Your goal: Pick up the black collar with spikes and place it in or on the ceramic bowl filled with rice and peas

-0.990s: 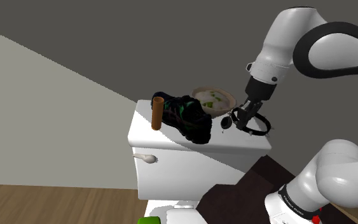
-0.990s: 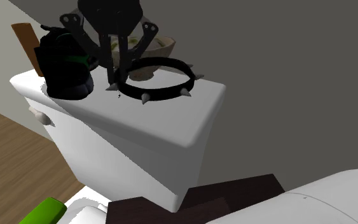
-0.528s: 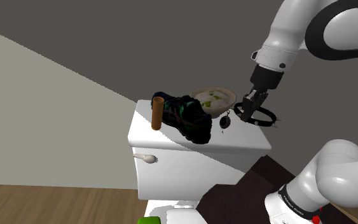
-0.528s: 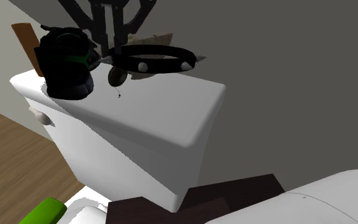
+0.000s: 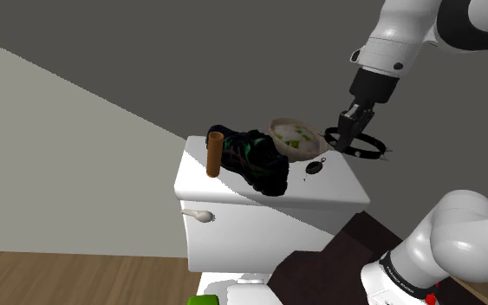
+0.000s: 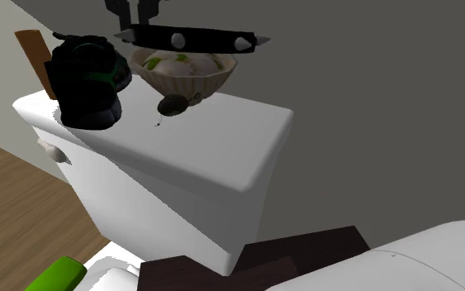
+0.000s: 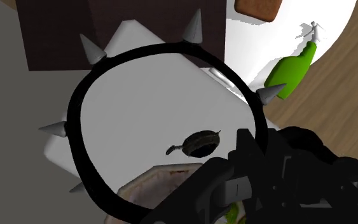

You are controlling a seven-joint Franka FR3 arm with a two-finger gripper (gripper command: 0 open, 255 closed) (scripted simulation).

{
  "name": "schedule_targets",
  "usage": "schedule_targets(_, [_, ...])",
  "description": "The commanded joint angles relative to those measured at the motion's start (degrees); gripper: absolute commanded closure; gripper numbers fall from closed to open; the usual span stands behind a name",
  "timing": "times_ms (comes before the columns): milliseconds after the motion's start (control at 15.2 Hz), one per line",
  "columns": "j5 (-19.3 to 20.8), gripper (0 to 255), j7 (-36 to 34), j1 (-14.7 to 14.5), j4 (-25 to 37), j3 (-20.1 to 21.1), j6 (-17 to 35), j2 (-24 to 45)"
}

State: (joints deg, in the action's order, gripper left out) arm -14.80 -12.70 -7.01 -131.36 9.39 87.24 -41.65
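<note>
Shoulder view: we see the gripper (image 5: 346, 139) pinching the spiked black collar (image 5: 367, 149), held clear of the toilet tank (image 5: 233, 186) beside the rice bowl (image 5: 292, 139). Pickup looks done; placing it on the bowl remains.

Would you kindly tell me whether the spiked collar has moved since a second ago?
Yes. The spiked collar has risen off the toilet tank lid, where it lay, and is now higher than the bowl's rim.
</note>
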Motion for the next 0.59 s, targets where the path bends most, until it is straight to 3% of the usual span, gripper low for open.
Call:
schedule_targets(0, [0.16,255,-0.24,0.04,1.85,-0.19,-1.53,0.32])
schedule_targets(330, [0.43,255,-0.8,0.12,6.1,-0.52,-4.63,1.43])
schedule_targets(528, [1.0,255,-0.8,0.73,11.06,0.06,-2.72,8.27])
